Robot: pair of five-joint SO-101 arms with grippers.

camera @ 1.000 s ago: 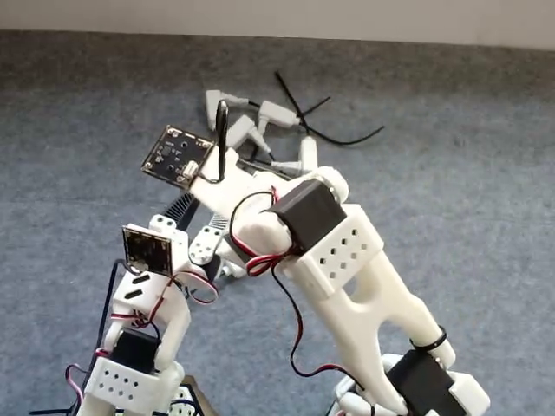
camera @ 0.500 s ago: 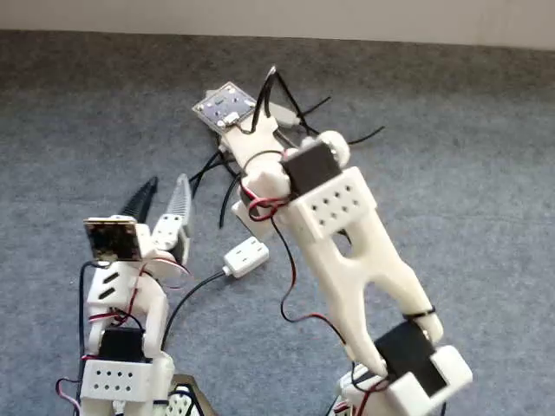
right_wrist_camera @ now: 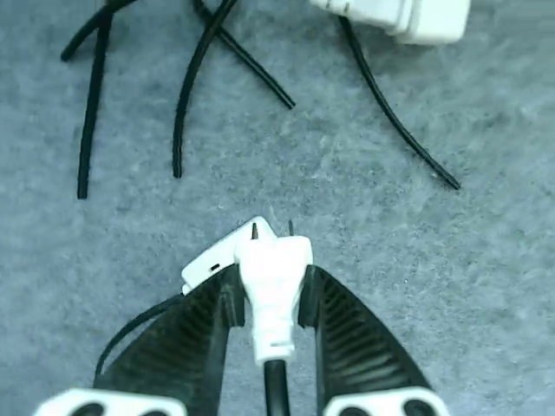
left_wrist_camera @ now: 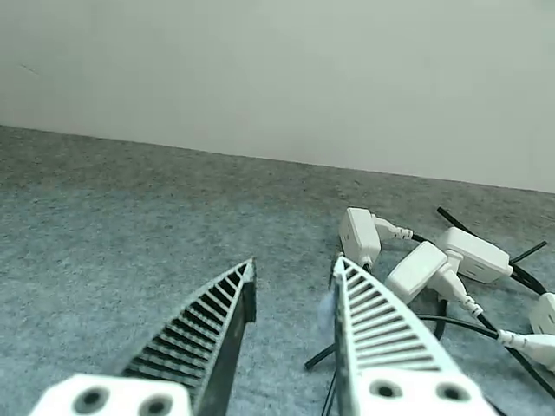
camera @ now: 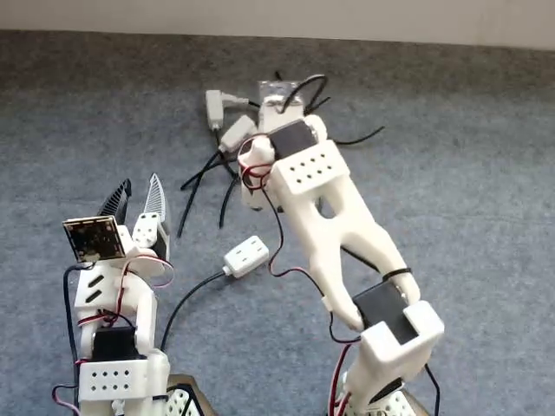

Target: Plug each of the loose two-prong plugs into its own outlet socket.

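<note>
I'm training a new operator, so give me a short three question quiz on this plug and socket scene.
1. True or false: the left gripper is holding a plug.
2. What does the right gripper grip? A a pen, B a white two-prong plug, C a battery.
3. Fill in: the outlet socket between the arms lies on grey ____.
Key: 1 false; 2 B; 3 carpet.
</note>
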